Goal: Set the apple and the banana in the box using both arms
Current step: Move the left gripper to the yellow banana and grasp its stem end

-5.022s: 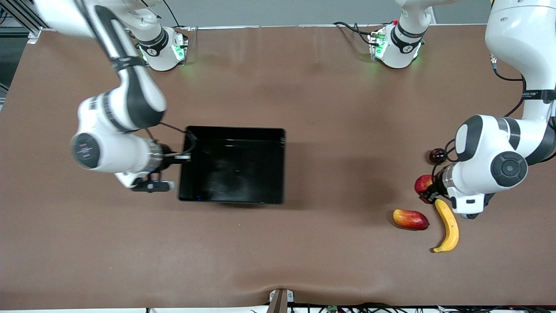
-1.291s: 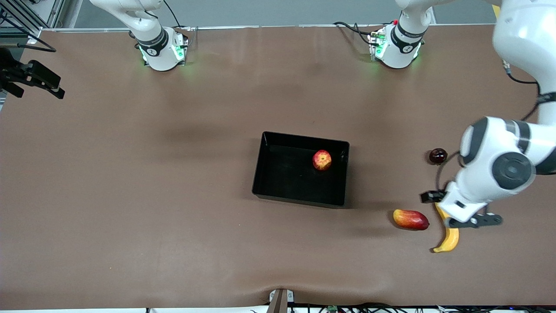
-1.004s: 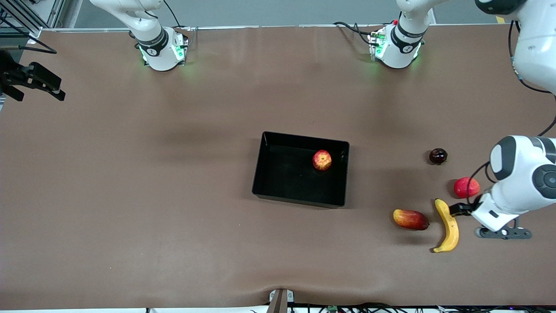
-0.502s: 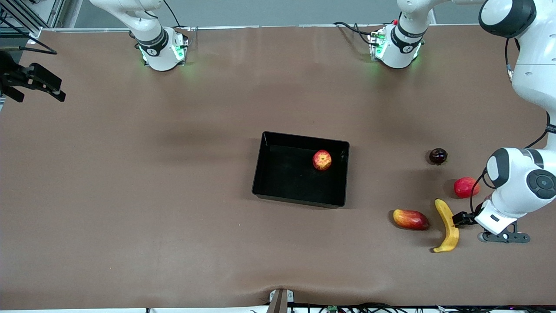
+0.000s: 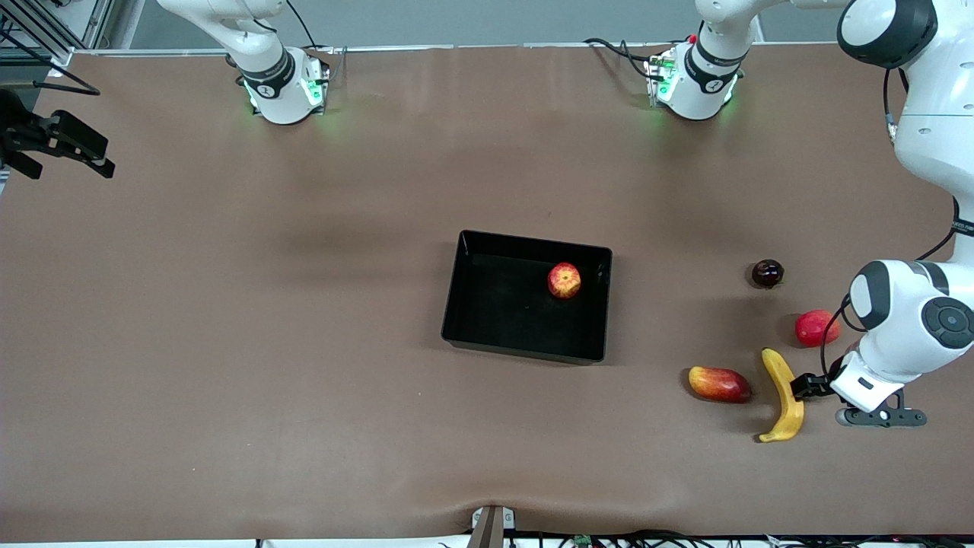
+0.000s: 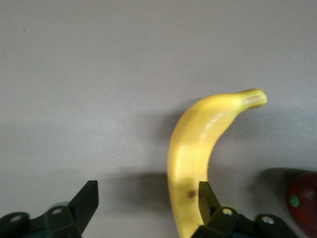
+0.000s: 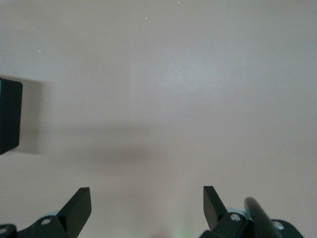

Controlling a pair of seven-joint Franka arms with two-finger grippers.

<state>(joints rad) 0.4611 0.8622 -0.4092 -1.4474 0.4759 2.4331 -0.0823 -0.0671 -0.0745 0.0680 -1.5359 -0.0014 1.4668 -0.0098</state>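
The black box [image 5: 456, 304] sits mid-table with the red, yellow-speckled apple [image 5: 564, 280] inside, close to its wall on the left arm's end. The yellow banana [image 5: 784, 396] [image 6: 198, 148] lies on the table toward the left arm's end, nearer the front camera than the box. My left gripper [image 5: 805, 386] [image 6: 147, 194] is down at the banana's middle with its jaws open. One finger [image 6: 207, 196] is against the banana's side; the other finger [image 6: 88, 196] stands well apart. My right gripper [image 5: 67, 156] [image 7: 146, 194] waits open over the table's edge at the right arm's end, holding nothing.
A red-yellow mango-like fruit [image 5: 719, 383] lies beside the banana. A plain red fruit [image 5: 817, 327] and a small dark fruit [image 5: 767, 272] lie farther from the front camera. A red fruit's edge [image 6: 303, 203] shows in the left wrist view.
My left gripper has come down beside the banana and shifted along it to its middle, and its jaws have opened wider. The right arm, the box and the apple have all moved: the arm up and away, the apple into the box.
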